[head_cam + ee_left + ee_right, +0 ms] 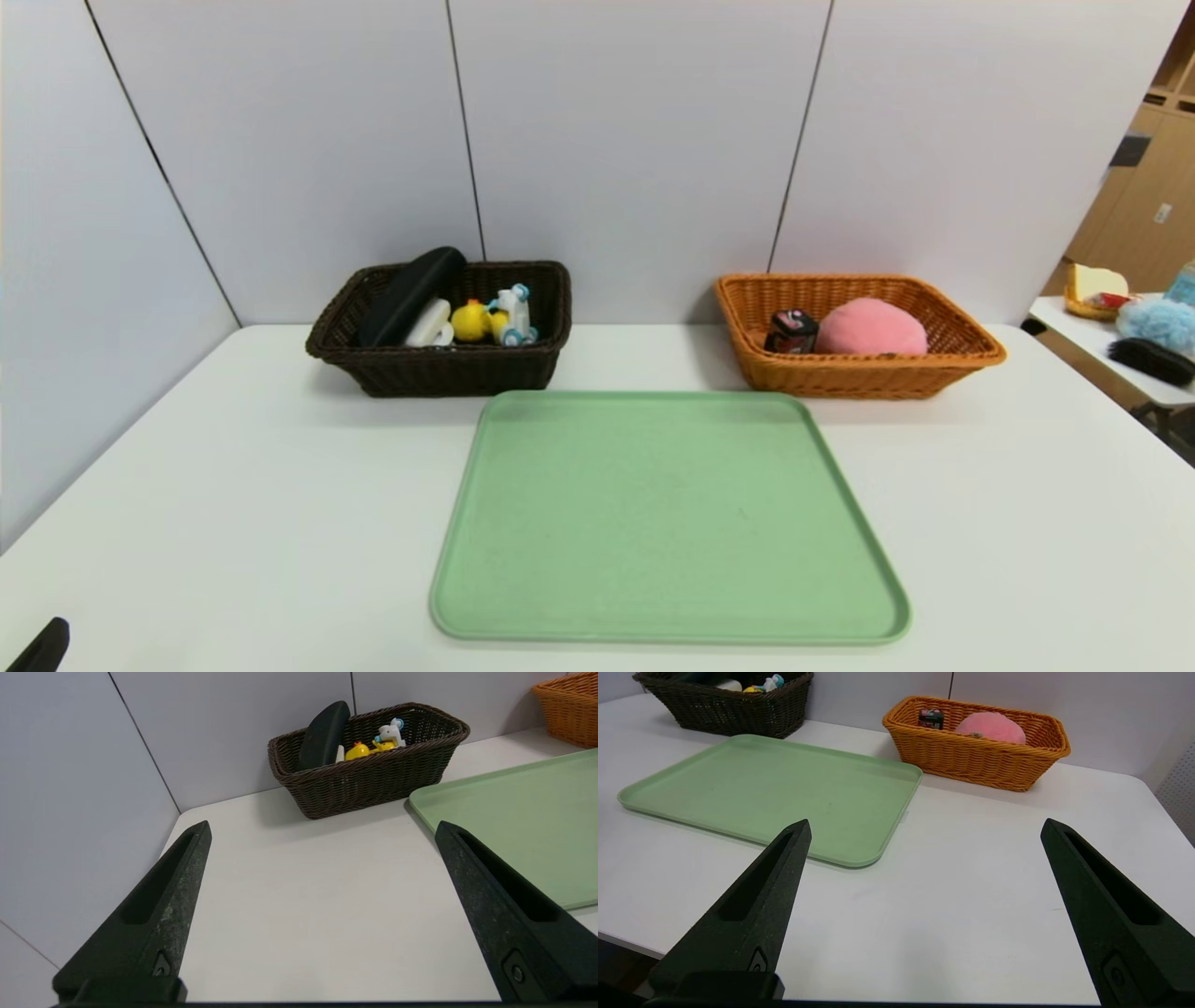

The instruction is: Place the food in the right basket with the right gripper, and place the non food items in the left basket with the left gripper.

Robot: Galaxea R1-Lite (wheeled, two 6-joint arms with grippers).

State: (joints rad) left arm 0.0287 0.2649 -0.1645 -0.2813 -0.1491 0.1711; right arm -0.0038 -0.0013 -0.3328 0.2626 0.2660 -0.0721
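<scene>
White table (233,485), green tray (667,523), grey wall panels (635,131)

Head view high, frontal; both wrist views low, sharing the green tray (667,523).

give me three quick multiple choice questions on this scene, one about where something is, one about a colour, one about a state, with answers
1. Where is the pink plush peach?
A. on the green tray
B. in the orange-tan basket
C. in the dark brown basket

2. What colour is the tray lying between the baskets?
A. green
B. blue
C. red

3. How do the left gripper and right gripper stand?
A. both shut on items
B. left one holding the duck
C. both open and holding nothing

Answers:
1 B, the peach lies in the orange-tan basket beside the small black canister.
2 A, its surface is pale green.
3 C, each wrist view shows fingers spread wide over bare table; the duck toy sits in the dark brown basket.
</scene>
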